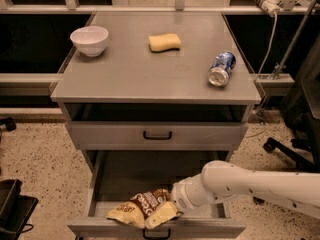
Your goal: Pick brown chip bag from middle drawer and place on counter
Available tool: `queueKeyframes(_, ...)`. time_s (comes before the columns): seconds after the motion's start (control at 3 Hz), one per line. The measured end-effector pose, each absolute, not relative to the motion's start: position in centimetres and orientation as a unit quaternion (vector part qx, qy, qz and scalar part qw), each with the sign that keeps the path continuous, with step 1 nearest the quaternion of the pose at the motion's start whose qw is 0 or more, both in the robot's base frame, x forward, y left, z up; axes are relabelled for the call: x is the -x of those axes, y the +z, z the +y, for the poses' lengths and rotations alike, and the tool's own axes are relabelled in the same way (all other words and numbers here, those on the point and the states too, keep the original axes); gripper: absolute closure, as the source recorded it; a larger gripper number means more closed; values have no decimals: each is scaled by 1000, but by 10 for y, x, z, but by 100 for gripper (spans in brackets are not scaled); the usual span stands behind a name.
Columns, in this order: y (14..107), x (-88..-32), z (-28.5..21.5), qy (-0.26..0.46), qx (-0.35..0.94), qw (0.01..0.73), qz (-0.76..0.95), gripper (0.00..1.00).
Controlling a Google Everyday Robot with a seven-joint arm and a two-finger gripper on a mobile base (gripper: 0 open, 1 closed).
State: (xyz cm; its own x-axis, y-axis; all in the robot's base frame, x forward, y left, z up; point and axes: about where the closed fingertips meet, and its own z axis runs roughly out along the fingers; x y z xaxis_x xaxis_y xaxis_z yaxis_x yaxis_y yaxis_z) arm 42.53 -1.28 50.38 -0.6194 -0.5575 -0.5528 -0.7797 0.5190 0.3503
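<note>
**Gripper at the Chip Bag in the Open Middle Drawer**

The wide grey metal middle drawer point(125, 176) stood pulled out below the cabinet's shut upper drawer point(200, 134). The glossy, wrinkled brown chip bag with tan-yellow ends and white lettering point(142, 207) lay near the drawer's front wall, just behind its small black bar handle point(156, 234). The robot's white arm point(250, 186) reached in from the right, low over the drawer. Its gripper point(175, 207) sat at the bag's right end, touching it or nearly so. The bag and wrist hid the grip, so it could not be told whether the gripper held the bag.

Above, the broad matte grey counter point(135, 71) carried three things, well apart. A round white bowl point(89, 40) stood at the back left. A yellow rectangular sponge point(164, 42) lay near the back middle. A blue and silver drink can point(221, 69) lay on its side toward the right edge. Speckled tan flooring point(35, 154) surrounded the cabinet.
</note>
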Motion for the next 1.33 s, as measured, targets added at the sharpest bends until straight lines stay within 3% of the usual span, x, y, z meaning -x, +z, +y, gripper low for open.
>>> queueKeyframes(1.33, 476, -428, 53, 321, 420, 212, 822, 0)
